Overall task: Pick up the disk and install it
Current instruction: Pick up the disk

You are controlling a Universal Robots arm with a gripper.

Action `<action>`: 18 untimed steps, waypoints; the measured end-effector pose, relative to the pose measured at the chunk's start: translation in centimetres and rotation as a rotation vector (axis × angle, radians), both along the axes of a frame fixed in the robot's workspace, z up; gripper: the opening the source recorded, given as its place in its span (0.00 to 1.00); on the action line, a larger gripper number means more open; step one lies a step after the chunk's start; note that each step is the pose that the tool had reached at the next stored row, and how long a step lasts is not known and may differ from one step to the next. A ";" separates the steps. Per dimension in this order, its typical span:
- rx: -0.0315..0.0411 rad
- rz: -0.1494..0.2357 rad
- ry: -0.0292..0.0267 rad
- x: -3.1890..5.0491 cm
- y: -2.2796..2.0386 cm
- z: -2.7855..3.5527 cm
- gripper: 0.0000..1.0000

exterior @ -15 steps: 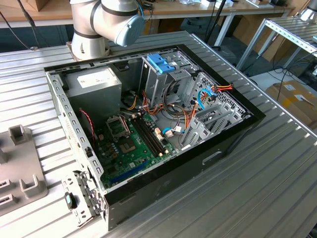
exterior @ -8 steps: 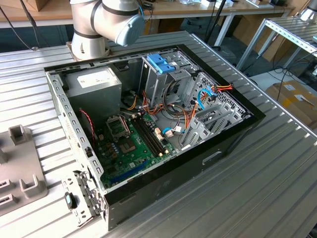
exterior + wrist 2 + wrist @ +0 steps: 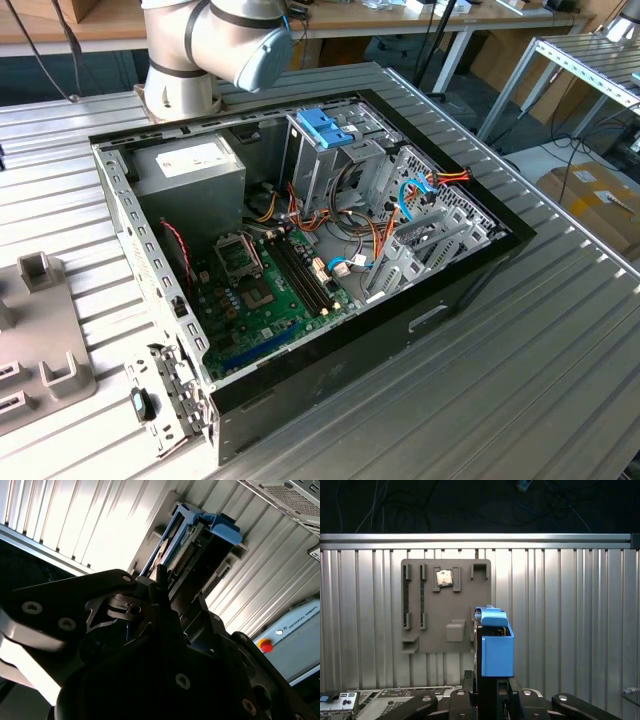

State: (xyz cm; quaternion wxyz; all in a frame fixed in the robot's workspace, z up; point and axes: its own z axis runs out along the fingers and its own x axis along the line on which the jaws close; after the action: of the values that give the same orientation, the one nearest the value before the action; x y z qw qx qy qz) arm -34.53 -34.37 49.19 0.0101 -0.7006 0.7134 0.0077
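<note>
Jaws drawn narrow on its near end, the gripper (image 3: 492, 700) holds the disk (image 3: 496, 647) edge-on in the first wrist view. The blue carrier tab points away, and the disk appears lifted clear of the grey fixture plate (image 3: 435, 612) on the ribbed table (image 3: 570, 630). The drive looks stiff, dense and shock-sensitive, best held by its flat metal faces rather than the flexible plastic rail. In the exterior view the open computer case (image 3: 330, 385) sits mid-frame, its drive cage (image 3: 305, 175) at upper centre.
</note>
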 end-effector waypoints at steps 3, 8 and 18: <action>0.0001 0.000 -0.0001 1.11 0.00 -0.01 0.35; 0.0000 0.000 0.0000 3.04 0.00 0.00 0.35; 0.0000 0.000 -0.0001 5.33 0.00 0.00 0.35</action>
State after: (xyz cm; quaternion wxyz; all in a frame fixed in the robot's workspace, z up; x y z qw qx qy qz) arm -29.20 -34.37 49.19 0.0101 -0.7006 0.7134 0.0077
